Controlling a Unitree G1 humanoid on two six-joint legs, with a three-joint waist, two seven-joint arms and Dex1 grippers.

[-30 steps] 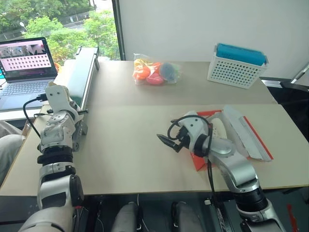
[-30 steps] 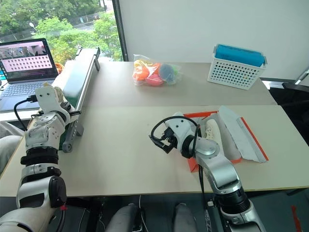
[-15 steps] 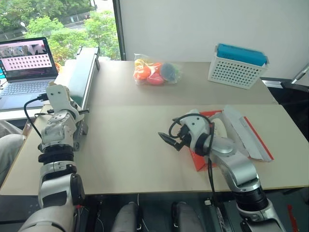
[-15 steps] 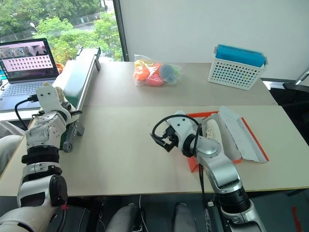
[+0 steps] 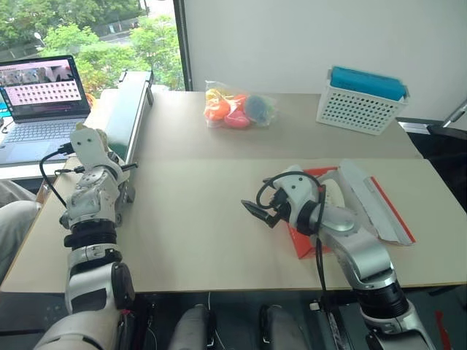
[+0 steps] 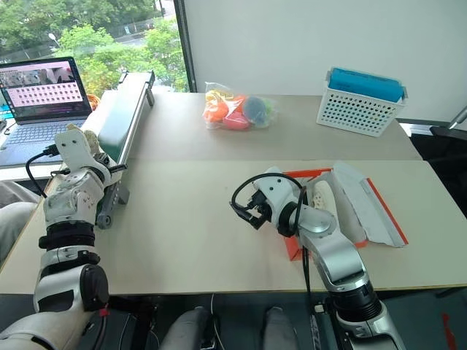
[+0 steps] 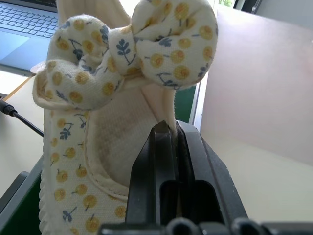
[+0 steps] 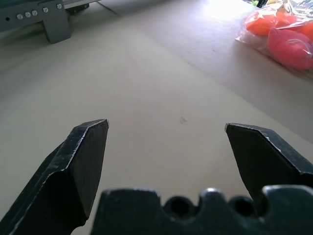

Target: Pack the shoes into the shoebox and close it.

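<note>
My left gripper [image 7: 168, 129] is shut on the rim of a cream shoe [image 7: 122, 73] with a small yellow flower print and a bow. It holds the shoe up at the table's left edge, over the green conveyor [image 5: 120, 120]. The orange-red shoebox [image 5: 300, 244] lies open at the right, its white-lined lid [image 5: 368, 193] tipped back. A second pale shoe [image 6: 321, 197] rests inside, partly hidden by my right arm. My right gripper [image 5: 252, 211] hovers over the bare table left of the box, open, with nothing between its fingers [image 8: 83, 156].
A laptop [image 5: 44, 95] sits beyond the conveyor at the far left. A clear bag of colourful toys [image 5: 237, 109] lies at the table's back centre. A white perforated basket [image 5: 361, 106] with a blue item stands back right. A person's knee [image 5: 11, 219] shows at the left edge.
My left wrist has rolled a little with the shoe still in its grip. The right arm has stayed where it was.
</note>
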